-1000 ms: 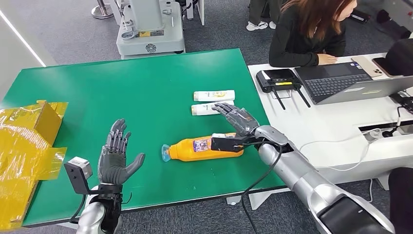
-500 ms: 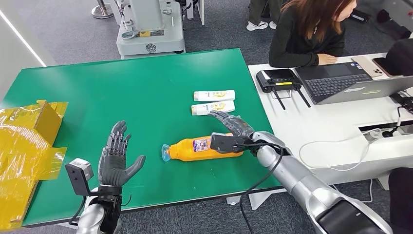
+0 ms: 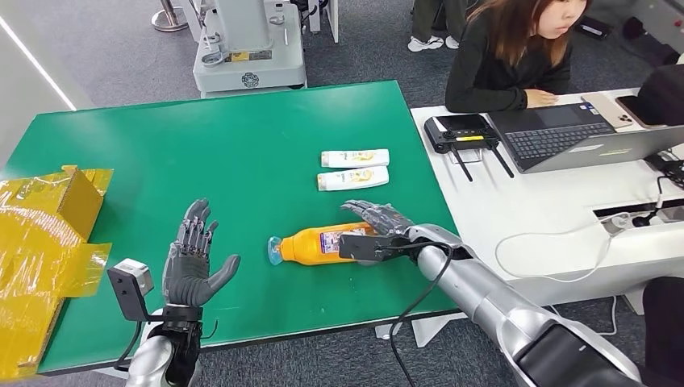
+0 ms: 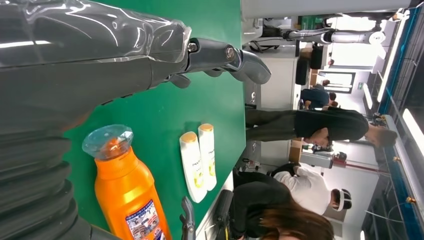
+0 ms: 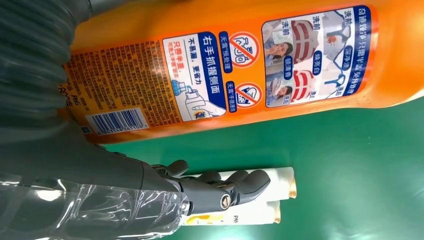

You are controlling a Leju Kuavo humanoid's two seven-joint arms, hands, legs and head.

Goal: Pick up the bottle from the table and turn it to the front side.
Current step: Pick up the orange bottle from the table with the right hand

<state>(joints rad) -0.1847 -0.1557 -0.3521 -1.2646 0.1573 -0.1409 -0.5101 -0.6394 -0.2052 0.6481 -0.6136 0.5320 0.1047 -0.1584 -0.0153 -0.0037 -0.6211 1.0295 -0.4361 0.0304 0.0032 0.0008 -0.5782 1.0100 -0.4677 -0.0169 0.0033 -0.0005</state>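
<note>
An orange bottle (image 3: 319,245) with a clear blue cap lies on its side on the green table (image 3: 242,153), cap pointing left. Its back label with barcode faces up in the right wrist view (image 5: 240,65). My right hand (image 3: 375,219) hovers over the bottle's base end with fingers spread, holding nothing; its fingers (image 5: 220,187) reach past the bottle. My left hand (image 3: 192,256) stands upright and open near the table's front left, well apart from the bottle. The left wrist view shows the bottle (image 4: 130,195) beyond the thumb (image 4: 225,55).
Two white tubes (image 3: 353,168) lie side by side just behind the bottle. Yellow bags and a box (image 3: 48,234) crowd the table's left edge. A white desk (image 3: 548,201) with a laptop, a router and a seated person (image 3: 508,56) adjoins on the right.
My right hand has moved from beside the white tubes toward me and leftward, ending over the bottle's base end. The left hand and the bottle have stayed put.
</note>
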